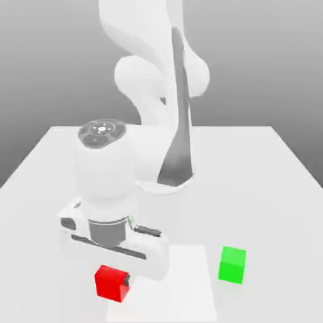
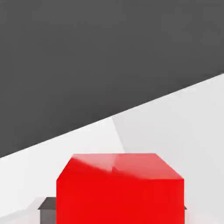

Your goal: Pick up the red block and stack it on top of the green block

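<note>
A white table [image 1: 265, 176] lies under me against a plain grey backdrop, with a slightly brighter square patch [image 1: 183, 284] on it near the front edge.

The red block [image 1: 111, 282] sits at the front of the table, toward the exterior view's left, right under my hand. My gripper [image 1: 120, 284] is down around it: one dark finger [image 1: 126, 282] shows pressed against the block's side facing the exterior view's right, and in the hand view the block [image 2: 119, 190] lies square in the middle between my fingers, with a dark fingertip [image 2: 47, 209] showing at each lower corner of it. My fingers look closed in to the block's width, touching its two sides. Whether the block rests on the table or hangs just above it, I cannot tell.

I count one red block and one green block [image 1: 232, 264]. The green one stands on the table well apart from the red, toward the exterior view's right, just past the edge of the bright patch. The patch lies between the two blocks.

Behind my hand, my own white arm rises from its base [image 1: 165, 183] at the middle of the table. Bare table lies between the red block and the green.
</note>
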Available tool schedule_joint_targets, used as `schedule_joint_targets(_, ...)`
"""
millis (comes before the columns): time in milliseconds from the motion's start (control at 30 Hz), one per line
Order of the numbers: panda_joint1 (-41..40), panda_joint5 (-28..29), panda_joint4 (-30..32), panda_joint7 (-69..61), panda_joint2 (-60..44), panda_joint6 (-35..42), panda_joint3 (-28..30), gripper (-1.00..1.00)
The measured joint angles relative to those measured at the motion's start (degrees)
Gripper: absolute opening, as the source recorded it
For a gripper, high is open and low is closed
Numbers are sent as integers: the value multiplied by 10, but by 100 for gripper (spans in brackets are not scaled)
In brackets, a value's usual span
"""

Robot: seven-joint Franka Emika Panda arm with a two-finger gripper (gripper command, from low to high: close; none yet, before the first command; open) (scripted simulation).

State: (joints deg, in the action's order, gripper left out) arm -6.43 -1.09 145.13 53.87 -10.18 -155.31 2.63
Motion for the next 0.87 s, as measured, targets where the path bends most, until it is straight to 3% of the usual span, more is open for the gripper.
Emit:
schedule_joint_targets(233,66,22,42,-48,59,16,-61,-100)
schedule_joint_targets(533,182,2,98,-147,130,31,-116,-100)
schedule_joint_targets(733,201,34,103,-138,46,-56,-105,-100)
schedule_joint_targets(767,203,43,102,-132,28,-73,-101,100)
schedule_joint_targets(867,203,43,102,-132,28,-73,-101,100)
